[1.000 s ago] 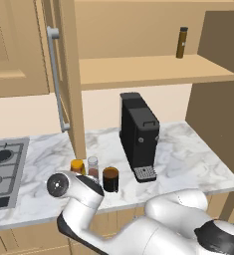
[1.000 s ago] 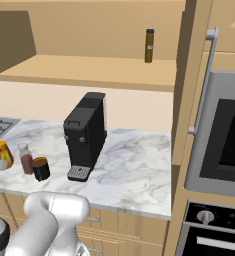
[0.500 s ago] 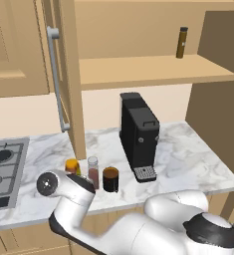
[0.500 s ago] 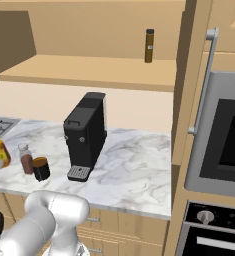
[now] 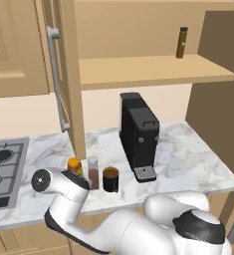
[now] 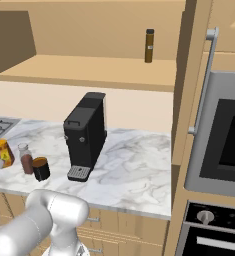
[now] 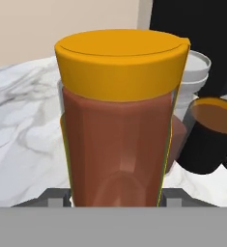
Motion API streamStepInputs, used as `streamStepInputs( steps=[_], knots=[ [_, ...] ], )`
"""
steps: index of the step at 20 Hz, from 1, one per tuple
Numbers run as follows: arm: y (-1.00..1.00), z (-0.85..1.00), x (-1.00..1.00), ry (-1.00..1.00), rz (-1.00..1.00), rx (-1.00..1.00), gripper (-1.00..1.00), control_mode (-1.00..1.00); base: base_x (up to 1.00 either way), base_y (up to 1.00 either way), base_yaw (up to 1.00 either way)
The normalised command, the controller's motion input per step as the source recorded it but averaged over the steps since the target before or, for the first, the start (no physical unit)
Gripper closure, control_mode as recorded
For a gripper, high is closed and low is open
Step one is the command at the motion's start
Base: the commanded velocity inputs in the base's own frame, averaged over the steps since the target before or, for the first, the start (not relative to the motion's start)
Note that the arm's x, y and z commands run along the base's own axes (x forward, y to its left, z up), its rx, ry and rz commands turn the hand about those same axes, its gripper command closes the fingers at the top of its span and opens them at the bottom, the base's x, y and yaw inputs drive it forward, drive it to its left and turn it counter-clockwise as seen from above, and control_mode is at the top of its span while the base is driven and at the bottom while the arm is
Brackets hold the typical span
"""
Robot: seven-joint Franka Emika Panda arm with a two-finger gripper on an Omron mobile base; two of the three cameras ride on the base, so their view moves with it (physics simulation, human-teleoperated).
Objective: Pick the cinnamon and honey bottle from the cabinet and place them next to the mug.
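The honey bottle (image 7: 117, 130), orange-brown with a yellow-orange cap, stands upright between my gripper's (image 7: 116, 198) two fingers, which are shut on its lower body. It sits low over the marble counter at the left end of a row: honey bottle (image 5: 74, 165), cinnamon (image 5: 92, 172), mug (image 5: 110, 179). In the right base view the same row runs honey bottle (image 6: 3, 152), cinnamon (image 6: 25, 158), mug (image 6: 40, 168). Behind the bottle show the cinnamon's grey cap (image 7: 196, 67) and the dark mug (image 7: 212, 137). The cabinet (image 5: 153, 72) is open, its door (image 5: 68, 74) swung out.
A tall black coffee machine (image 5: 138, 134) stands right of the mug. On the cabinet shelf is a thin dark bottle (image 5: 181, 42). A stove (image 5: 4, 164) lies at the counter's left end, and an oven (image 6: 224, 140) stands at the right.
My wrist has swung a little to the left. The honey bottle has stayed almost in place beside the cinnamon, with the fingers still shut on it.
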Motion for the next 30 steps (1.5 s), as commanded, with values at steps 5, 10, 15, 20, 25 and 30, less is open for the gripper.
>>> streamStepInputs(
  steps=[5,10,15,20,25,30],
  knots=[
    [0.00,-0.11,0.06,0.00,-0.08,0.00,1.00,-1.00,0.00,0.00,0.00],
    [0.00,-0.28,0.08,0.00,-0.06,0.00,1.00,-1.00,0.00,0.00,0.00],
    [0.00,-0.38,0.07,0.01,-0.04,0.00,1.00,-1.00,0.00,0.00,0.00],
    [0.00,-0.34,0.00,0.00,-0.03,0.00,1.00,-1.00,0.00,0.00,0.00],
    [0.00,-0.12,0.00,0.00,-0.01,0.00,1.00,-1.00,0.00,0.00,0.00],
    [0.00,0.00,0.14,0.00,0.00,0.00,1.00,-1.00,0.00,0.00,0.00]
  ],
)
